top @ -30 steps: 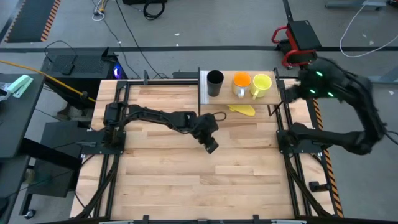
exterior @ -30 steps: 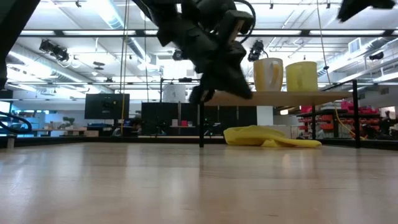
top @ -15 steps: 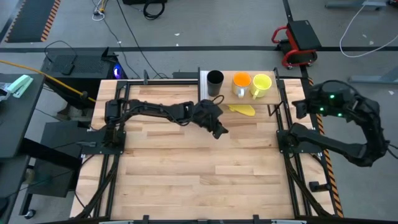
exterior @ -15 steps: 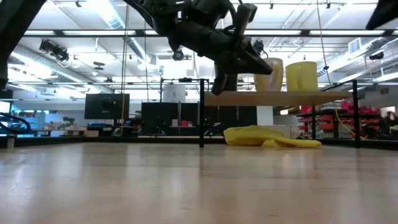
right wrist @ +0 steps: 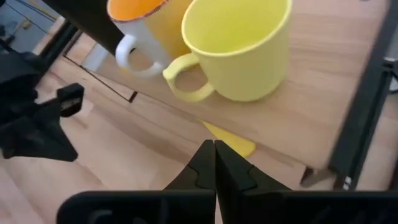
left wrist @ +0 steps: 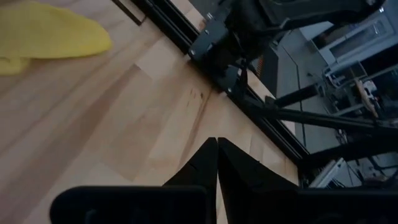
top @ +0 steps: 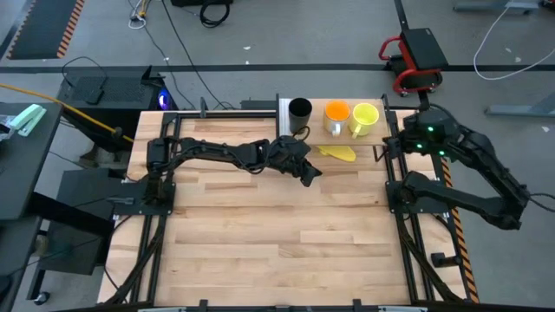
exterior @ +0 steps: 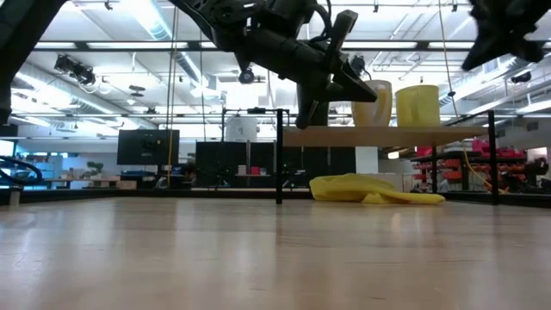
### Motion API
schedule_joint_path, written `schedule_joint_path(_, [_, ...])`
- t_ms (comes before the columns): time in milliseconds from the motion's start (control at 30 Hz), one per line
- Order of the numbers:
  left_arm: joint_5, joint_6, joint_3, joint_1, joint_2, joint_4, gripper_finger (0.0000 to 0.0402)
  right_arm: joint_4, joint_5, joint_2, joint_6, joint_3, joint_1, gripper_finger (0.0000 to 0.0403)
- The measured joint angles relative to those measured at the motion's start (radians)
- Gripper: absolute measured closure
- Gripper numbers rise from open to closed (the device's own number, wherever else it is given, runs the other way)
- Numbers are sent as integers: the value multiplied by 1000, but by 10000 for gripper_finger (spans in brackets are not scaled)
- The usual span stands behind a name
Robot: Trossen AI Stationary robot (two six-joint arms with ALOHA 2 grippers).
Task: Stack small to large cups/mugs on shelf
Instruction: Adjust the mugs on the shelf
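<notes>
The shelf [top: 317, 137] stands at the table's far edge. On it stand, on their bases, the black cup [top: 299, 113], the orange mug [top: 336, 114] with a whitish handle and the yellow mug [top: 365, 116]. My left gripper [top: 310, 172] is shut and empty, in the air just in front of the shelf, near the black cup. My right gripper [top: 401, 139] is shut and empty, off the shelf's right end, beside and above the yellow mug [right wrist: 239, 46]. In the low view the left gripper [exterior: 366, 91] shows in front of the orange mug [exterior: 372, 102].
A flat floppy yellow object [top: 337, 152] lies on the table under the shelf's front edge; it also shows in the low view [exterior: 374, 189]. Thin dark posts [exterior: 279, 164] carry the shelf. Bare wooden tabletop [top: 277, 243] lies toward the near edge.
My left gripper has risen and gone toward the table's far edge, up to the shelf's front, turning its fingers toward the right. My right gripper has come down by the shelf's right end, near the yellow mug. The cups have stayed in place.
</notes>
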Motion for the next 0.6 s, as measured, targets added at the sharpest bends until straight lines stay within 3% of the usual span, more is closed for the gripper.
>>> schedule_joint_path(300, [0,-24,0,9,0,0,383,171,-47,188,-52,-16,105,401])
schedule_joint_path(600, [-1,-25,0,11,0,-7,387,213,123,318,-56,64,240,402])
